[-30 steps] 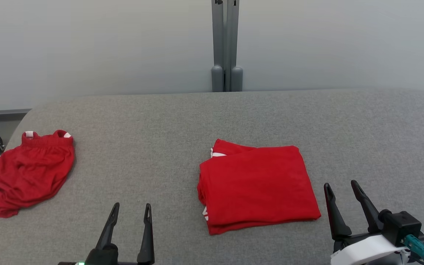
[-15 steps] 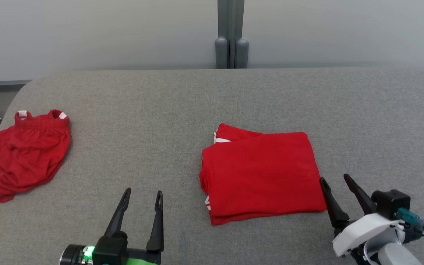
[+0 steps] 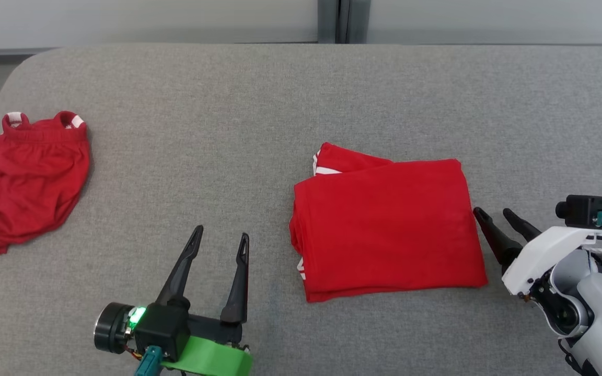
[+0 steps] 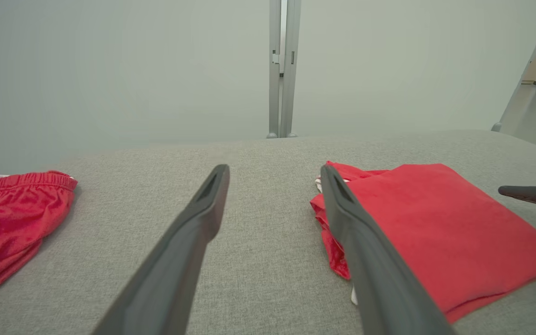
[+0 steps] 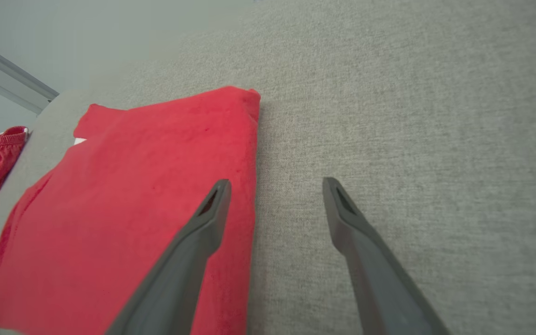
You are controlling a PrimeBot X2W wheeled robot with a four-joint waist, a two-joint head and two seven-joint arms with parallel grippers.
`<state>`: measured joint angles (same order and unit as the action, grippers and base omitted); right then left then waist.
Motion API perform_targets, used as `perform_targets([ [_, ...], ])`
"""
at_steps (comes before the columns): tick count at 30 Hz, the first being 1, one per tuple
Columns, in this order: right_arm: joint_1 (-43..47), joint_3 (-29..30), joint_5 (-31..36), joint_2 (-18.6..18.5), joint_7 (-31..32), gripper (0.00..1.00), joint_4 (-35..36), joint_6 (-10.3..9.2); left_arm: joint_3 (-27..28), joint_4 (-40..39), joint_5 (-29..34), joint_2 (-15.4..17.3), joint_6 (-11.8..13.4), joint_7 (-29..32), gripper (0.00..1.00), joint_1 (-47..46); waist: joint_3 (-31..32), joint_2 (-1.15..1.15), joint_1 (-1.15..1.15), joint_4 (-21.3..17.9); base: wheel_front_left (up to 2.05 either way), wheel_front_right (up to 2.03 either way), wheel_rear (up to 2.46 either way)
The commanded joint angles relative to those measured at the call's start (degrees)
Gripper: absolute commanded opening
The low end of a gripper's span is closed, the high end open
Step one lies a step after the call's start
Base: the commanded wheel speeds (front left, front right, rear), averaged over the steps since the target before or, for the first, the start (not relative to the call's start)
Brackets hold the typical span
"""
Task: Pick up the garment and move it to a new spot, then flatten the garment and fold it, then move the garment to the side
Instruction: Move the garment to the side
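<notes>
A red garment (image 3: 384, 224) lies folded into a rectangle on the grey table (image 3: 201, 130), a white stripe showing at its far left corner. My right gripper (image 3: 491, 210) is open just off the garment's right edge. In the right wrist view one finger of that gripper (image 5: 276, 180) overlaps the garment's (image 5: 123, 195) edge and the other is over bare table. My left gripper (image 3: 222, 232) is open over bare table, to the left of the garment's near corner. From the left wrist, that gripper (image 4: 273, 168) has the garment (image 4: 435, 223) to its right.
Crumpled red shorts (image 3: 24, 172) with a white-trimmed waistband lie at the table's left edge, also seen as red shorts (image 4: 12, 214) from the left wrist. A grey post (image 3: 343, 21) stands behind the table against a pale wall. Bare grey surface stretches between the two red pieces.
The head view has tilted down, so the whole picture has shifted. My right gripper has come forward along the garment's right edge. My left gripper reaches further onto the table.
</notes>
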<state>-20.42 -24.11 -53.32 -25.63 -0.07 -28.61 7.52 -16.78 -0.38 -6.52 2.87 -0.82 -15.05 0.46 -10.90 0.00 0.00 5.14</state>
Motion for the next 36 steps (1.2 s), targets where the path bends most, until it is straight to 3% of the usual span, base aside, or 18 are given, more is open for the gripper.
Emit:
perform_targets([
  [1,-1.1,-1.0,-1.1,-0.5,0.5,1.0,-0.4,-0.07,-0.2,-0.1,-0.5,0.1,-0.2,-0.2,1.0,-1.3,-3.2,0.0,0.0,1.3,0.0,0.0,0.0],
  [7,-1.5,-6.4,-7.1,-0.4,4.2,1.0,0.7,-0.07,-0.8,0.4,-1.2,0.1,-0.4,-0.2,1.0,-2.6,-5.1,0.0,0.0,1.6,0.0,0.0,0.0],
  [8,-1.5,-7.4,-7.7,-0.8,4.7,0.88,1.1,-0.07,-0.9,0.4,-1.1,0.1,-0.3,-0.2,1.0,-2.8,-5.4,0.0,0.0,1.5,0.0,0.0,0.0],
  [9,-1.7,-8.2,-8.1,-1.3,4.6,0.41,1.4,-0.08,-1.0,0.4,-0.9,0.1,-0.4,-0.2,1.0,-3.0,-5.7,0.0,0.0,1.4,0.0,0.0,0.0],
  [10,-2.0,-8.7,-8.1,-1.8,3.9,0.29,1.7,-0.09,-1.0,0.3,-0.8,0.1,-0.4,-0.2,1.0,-3.2,-6.0,0.0,0.0,1.2,0.0,0.0,0.0],
  [11,-2.6,-9.2,-7.6,-2.6,3.0,0.0,2.0,-0.09,-1.0,0.2,-0.6,0.1,-0.4,-0.2,1.0,-3.3,-6.4,0.0,0.0,1.0,0.0,0.0,0.0],
  [22,-13.1,-8.4,-1.0,-14.0,-6.6,0.0,-0.2,-0.11,-0.7,-2.4,2.9,0.1,-2.4,-0.2,1.0,-7.5,-16.8,0.0,0.0,-3.7,0.0,0.0,0.0],
  [29,-18.1,-3.2,2.4,-23.5,-10.6,0.0,-3.5,-0.1,-0.5,-9.4,4.5,0.5,-3.5,-0.1,1.0,-11.5,-24.1,0.0,0.0,-7.3,0.0,0.0,0.0],
  [36,-21.9,3.7,6.0,-29.1,-12.8,0.0,-7.2,-0.1,-1.1,-18.0,2.8,0.3,-3.9,-0.1,1.0,-14.4,-28.6,0.0,0.0,-9.7,0.0,0.0,0.0],
])
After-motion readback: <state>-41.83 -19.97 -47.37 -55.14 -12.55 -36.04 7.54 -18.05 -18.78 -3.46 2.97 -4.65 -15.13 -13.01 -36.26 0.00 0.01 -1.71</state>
